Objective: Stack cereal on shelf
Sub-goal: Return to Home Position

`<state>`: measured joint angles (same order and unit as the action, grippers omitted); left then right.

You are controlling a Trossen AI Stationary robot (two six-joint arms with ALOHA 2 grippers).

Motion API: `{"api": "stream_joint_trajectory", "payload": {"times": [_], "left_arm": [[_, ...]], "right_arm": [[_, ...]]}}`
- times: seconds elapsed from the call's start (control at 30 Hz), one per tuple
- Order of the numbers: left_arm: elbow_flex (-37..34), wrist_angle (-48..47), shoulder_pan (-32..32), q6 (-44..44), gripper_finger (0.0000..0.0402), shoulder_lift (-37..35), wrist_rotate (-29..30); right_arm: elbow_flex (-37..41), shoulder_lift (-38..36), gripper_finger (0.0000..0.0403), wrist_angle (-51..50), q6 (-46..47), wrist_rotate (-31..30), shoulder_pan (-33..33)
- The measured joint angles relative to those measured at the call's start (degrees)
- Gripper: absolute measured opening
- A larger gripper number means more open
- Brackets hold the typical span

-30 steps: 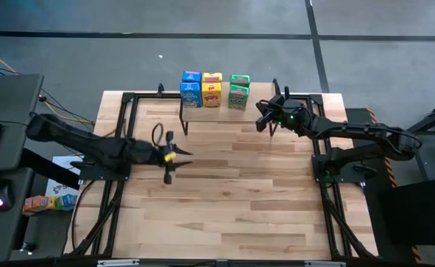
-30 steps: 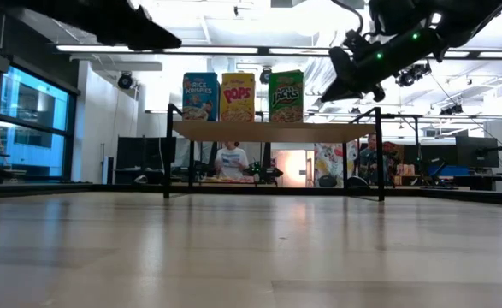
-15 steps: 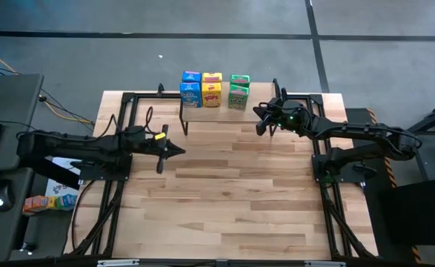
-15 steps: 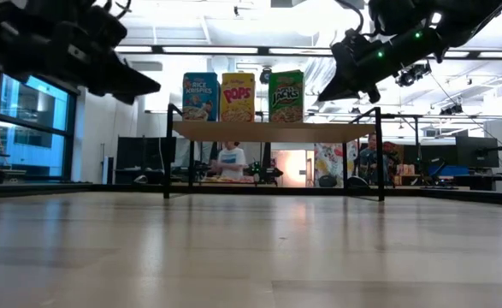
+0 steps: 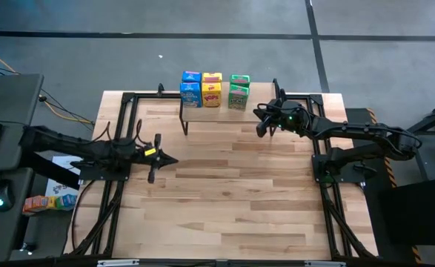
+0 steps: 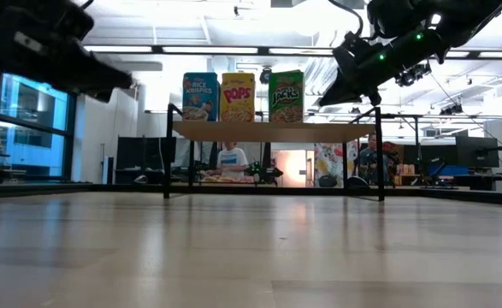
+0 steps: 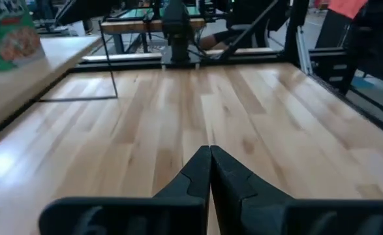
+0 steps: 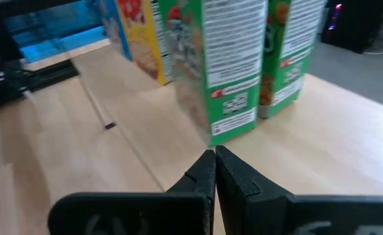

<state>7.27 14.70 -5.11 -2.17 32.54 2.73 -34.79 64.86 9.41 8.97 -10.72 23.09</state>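
Six mini cereal boxes stand upright on their bases in two rows on the shelf (image 6: 272, 131) at the table's far edge: blue (image 5: 191, 89), yellow (image 5: 212, 90) and green (image 5: 238, 92). The low view shows the front row: blue (image 6: 199, 96), yellow (image 6: 238, 96), green (image 6: 286, 95). My right gripper (image 5: 260, 127) is shut and empty, hovering just off the shelf's right end, close to the green boxes (image 8: 227, 65). My left gripper (image 5: 170, 159) is shut and empty above the left part of the table; its fingers (image 7: 210, 171) point across the table toward the right arm.
The butcher-block tabletop (image 5: 232, 200) lies bare in front of the shelf, framed by black rails along its left and right sides (image 5: 117, 185). The shelf's thin black legs (image 6: 167, 162) stand on the far part. Beyond the table, a person (image 6: 231, 160) sits in the room.
My left gripper has drawn back toward the table's left edge and closed, still empty. The right gripper has kept its place beside the shelf. The boxes have not moved.
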Motion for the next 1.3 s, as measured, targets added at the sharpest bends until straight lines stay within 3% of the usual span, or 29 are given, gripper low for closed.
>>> {"api": "stream_joint_trajectory", "payload": {"times": [0.23, 0.5, 0.67, 1.03, 1.3], "left_arm": [[-3.1, -2.2, -1.7, -0.4, 0.0, -6.4, 2.8], [-3.3, -14.6, -1.7, 2.6, 0.0, -16.0, 2.9], [-6.6, -13.6, -1.7, 3.8, 0.0, -21.7, 1.9], [-6.6, -13.9, -1.7, 4.8, 0.0, -23.9, 0.1], [-6.6, -14.1, -1.7, 5.1, 0.0, -23.8, -0.5]], "right_arm": [[0.0, 0.0, 0.0, -1.5, -0.4, 5.3, 0.0], [0.0, -2.2, 0.0, -7.0, -1.5, 5.6, 0.0], [0.0, -6.8, 0.0, -11.7, -1.4, 9.6, 0.0], [0.0, -17.4, 0.0, -23.1, -1.5, 13.4, -4.5], [0.0, -23.6, 0.0, -21.5, -0.3, 13.3, -10.7]]}}
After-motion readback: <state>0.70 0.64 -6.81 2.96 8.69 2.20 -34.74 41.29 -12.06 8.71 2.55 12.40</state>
